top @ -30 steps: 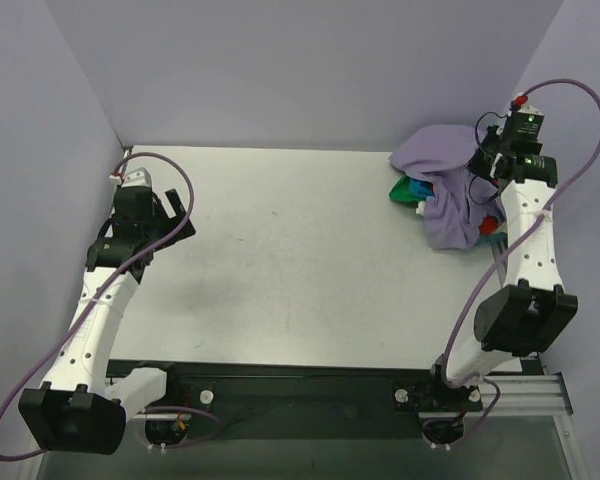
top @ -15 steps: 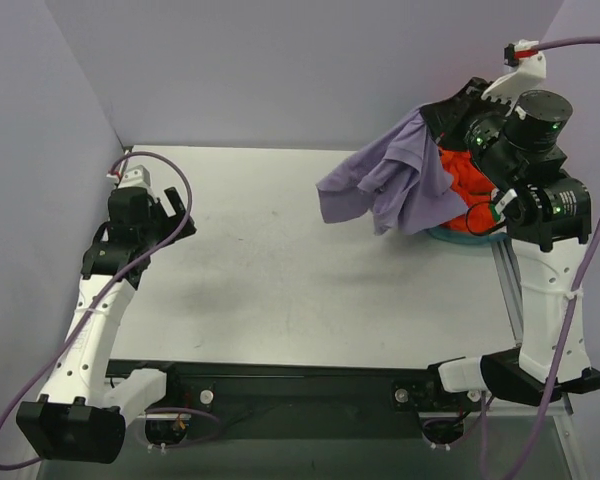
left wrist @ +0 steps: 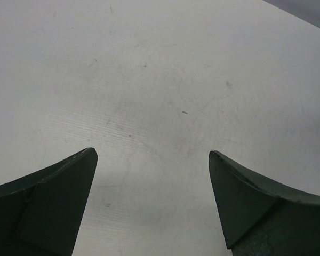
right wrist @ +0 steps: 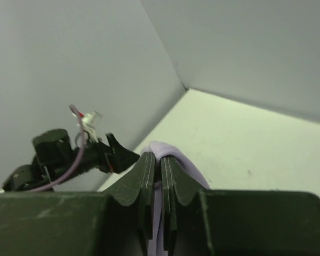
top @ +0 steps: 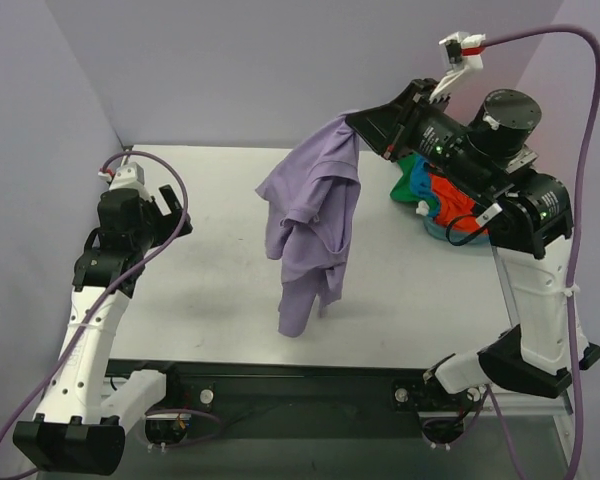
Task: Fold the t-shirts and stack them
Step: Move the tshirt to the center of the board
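Lavender t-shirt (top: 315,215) hung above mid-table (top: 210,250), clamped in the right gripper (top: 360,123); spreading it flat for folding apparently came next, likely needing the wide-open, empty left gripper (left wrist: 152,157).

Left tool (left wrist: 152,156): we see jaws spread wide, pointing more sideways than down.
Right tool (right wrist: 159,161): we see it raised high, jaws pinched together.
Right arm (top: 538,292): upright behind it.

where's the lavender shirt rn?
Top view: the lavender t-shirt hangs from the right gripper over the table, left of the pile of other shirts at the far-right corner.
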### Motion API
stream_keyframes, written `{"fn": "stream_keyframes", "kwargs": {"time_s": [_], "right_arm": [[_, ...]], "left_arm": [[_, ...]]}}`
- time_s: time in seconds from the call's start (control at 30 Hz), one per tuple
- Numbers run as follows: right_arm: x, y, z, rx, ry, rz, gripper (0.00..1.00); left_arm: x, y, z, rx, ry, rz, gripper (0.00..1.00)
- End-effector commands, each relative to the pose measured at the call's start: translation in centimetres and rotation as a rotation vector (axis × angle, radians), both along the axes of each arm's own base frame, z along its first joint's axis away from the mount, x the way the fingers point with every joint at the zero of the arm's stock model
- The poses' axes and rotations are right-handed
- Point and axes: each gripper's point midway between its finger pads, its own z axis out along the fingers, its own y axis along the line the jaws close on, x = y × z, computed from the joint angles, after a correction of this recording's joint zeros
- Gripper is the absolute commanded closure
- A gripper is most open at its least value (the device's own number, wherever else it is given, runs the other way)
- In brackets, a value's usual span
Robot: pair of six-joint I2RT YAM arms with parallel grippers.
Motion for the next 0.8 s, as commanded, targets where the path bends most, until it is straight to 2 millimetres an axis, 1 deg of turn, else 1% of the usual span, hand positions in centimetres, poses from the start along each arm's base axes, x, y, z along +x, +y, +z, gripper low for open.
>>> {"fn": "stream_keyframes", "kwargs": {"time_s": [0.0,0.03,0.07,0.1,0.13,0.17,0.2,0.23,0.27,0.3,0.33,0.4,0.43,0.47,0.5,0.53,0.57,0.63,0.67,0.7,0.73,0.77], "right_arm": [[2.0,-1.6,-3.0,-0.039,0.025,-0.118,1.0],[2.8,-2.4,-5.1,-0.082,0.053,-0.161,1.0],[3.2,-4.1,-6.4,-0.097,0.075,-0.232,0.99],[4.8,-4.5,-11.8,-0.169,0.182,-0.274,0.94],[6.1,-6.8,-14.3,-0.177,0.246,-0.355,0.85],[6.3,-8.1,-16.3,-0.185,0.293,-0.391,0.64],[7.0,-9.4,-22.3,-0.251,0.415,-0.428,0.52],[7.4,-11.2,-24.5,-0.268,0.464,-0.479,0.41],[7.1,-12.1,-26.9,-0.302,0.508,-0.491,0.27],[6.9,-12.6,-28.7,-0.337,0.537,-0.501,0.23],[6.1,-12.9,-31.7,-0.392,0.584,-0.493,0.21],[5.1,-12.8,-33.4,-0.432,0.6,-0.464,0.19],[4.4,-12.6,-34.8,-0.445,0.628,-0.445,0.19],[4.0,-12.3,-35.1,-0.441,0.636,-0.424,0.19],[3.6,-11.8,-35.4,-0.44,0.644,-0.4,0.19],[3.1,-11.1,-35.9,-0.446,0.652,-0.366,0.19],[2.5,-9.7,-36.3,-0.468,0.649,-0.317,0.2],[1.9,-8.2,-37.3,-0.508,0.652,-0.263,0.2],[1.5,-7.1,-38.7,-0.54,0.676,-0.227,0.2],[0.8,-5.7,-39.5,-0.556,0.685,-0.178,0.2],[0.6,-4.7,-40.2,-0.561,0.692,-0.149,0.2],[0.2,-3.9,-41.8,-0.579,0.732,-0.117,0.2]], "left_arm": [[0.3,0.3,2.0,0.013,-0.054,0.001,0.03],[0.3,0.2,1.9,0.012,-0.051,-0.004,0.03],[0.2,0.1,1.6,0.011,-0.043,-0.006,0.04],[0.0,-0.2,0.8,0.011,-0.025,-0.013,0.04],[-0.1,-0.4,0.4,0.01,-0.016,-0.017,0.05],[-0.2,-0.6,-0.2,0.005,-0.002,-0.022,0.05],[-0.5,-1.0,-1.3,-0.01,0.024,-0.027,0.06],[-0.7,-1.7,-2.0,-0.017,0.039,-0.044,0.07],[-0.9,-2.2,-2.6,-0.026,0.056,-0.052,0.08],[-1.1,-2.6,-3.3,-0.041,0.079,-0.052,0.08],[-1.7,-3.7,-4.5,-0.044,0.11,-0.083,0.08],[-2.4,-4.8,-5.9,-0.054,0.154,-0.096,0.09],[-2.9,-5.2,-7.1,-0.052,0.185,-0.103,0.09],[-3.5,-6.1,-7.9,-0.054,0.209,-0.127,0.1],[-4.0,-6.5,-8.6,-0.073,0.233,-0.125,0.11],[-4.4,-6.8,-9.2,-0.081,0.253,-0.127,0.12],[-5.2,-7.3,-10.5,-0.087,0.287,-0.141,0.13],[-6.0,-8.0,-11.6,-0.128,0.321,-0.14,0.14],[-6.6,-8.3,-12.5,-0.136,0.34,-0.149,0.15],[-7.0,-8.6,-12.9,-0.154,0.35,-0.147,0.15],[-7.2,-8.6,-13.2,-0.159,0.356,-0.148,0.15],[-7.6,-8.6,-13.6,-0.163,0.365,-0.148,0.15]]}}
